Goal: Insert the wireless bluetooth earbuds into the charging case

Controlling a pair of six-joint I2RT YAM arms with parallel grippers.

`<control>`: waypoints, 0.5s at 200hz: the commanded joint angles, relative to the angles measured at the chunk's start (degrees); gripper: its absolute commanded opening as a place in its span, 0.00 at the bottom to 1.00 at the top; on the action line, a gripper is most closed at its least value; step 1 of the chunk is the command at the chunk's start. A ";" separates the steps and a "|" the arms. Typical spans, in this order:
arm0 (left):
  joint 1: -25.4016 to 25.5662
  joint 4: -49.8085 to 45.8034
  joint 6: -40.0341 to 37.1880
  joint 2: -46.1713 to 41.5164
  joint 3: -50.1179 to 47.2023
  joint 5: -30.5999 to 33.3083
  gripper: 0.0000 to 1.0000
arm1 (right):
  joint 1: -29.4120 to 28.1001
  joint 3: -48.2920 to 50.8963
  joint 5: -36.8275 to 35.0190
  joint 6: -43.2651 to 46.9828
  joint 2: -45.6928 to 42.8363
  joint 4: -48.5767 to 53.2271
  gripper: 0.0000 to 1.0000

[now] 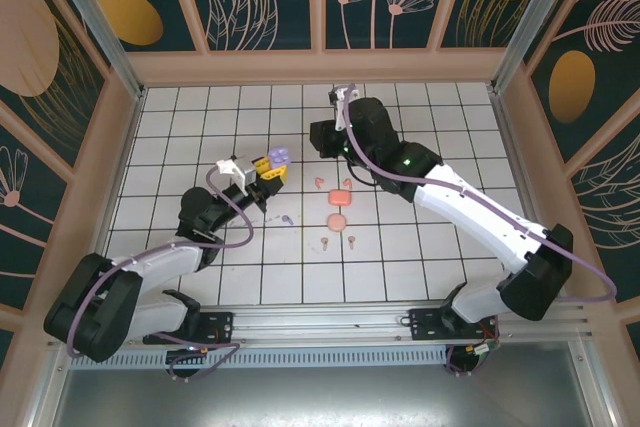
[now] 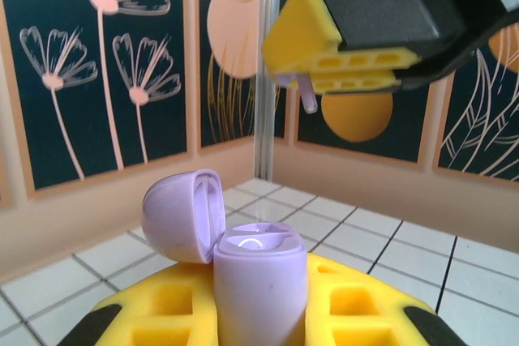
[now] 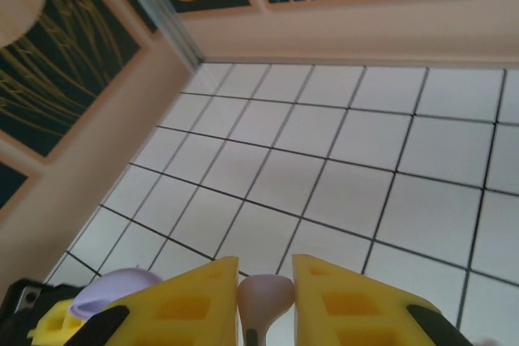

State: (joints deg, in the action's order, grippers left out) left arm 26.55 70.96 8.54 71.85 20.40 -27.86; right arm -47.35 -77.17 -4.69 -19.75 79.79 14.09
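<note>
Top view: left gripper (image 1: 268, 171) clamps the open lilac case (image 1: 281, 155). Left wrist: right gripper (image 2: 328, 72) pinches an earbud (image 2: 308, 101) above-right of the case's wells, stem pointing down. Right wrist: earbud between narrowed fingers, case off lower left

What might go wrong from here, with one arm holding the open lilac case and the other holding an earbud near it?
The right gripper pinches the earbud at its very fingertips, so it may slip or twist out.
In the left wrist view the stem hangs off to the side of the lilac case's sockets; lowered misaligned, it would likely catch the rim.
The open lid stands beside the opening and might get knocked shut.
</note>
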 commanded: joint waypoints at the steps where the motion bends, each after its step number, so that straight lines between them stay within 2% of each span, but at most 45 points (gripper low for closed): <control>1: 0.35 7.35 -1.05 2.07 3.23 -3.66 0.00 | -0.38 2.96 5.67 4.04 -3.58 -8.16 0.22; 63: 0.52 15.17 4.87 8.35 8.26 -9.95 0.00 | -0.55 9.64 12.60 7.15 -9.67 -16.95 0.22; 100: 1.31 15.44 6.14 10.01 10.11 -13.17 0.00 | -0.72 13.23 15.85 7.88 -11.55 -21.58 0.22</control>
State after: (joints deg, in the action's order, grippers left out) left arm 27.09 82.04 12.47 80.97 28.25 -37.06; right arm -47.62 -65.95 7.09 -13.56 70.04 -0.91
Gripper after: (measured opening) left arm 0.207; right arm 0.221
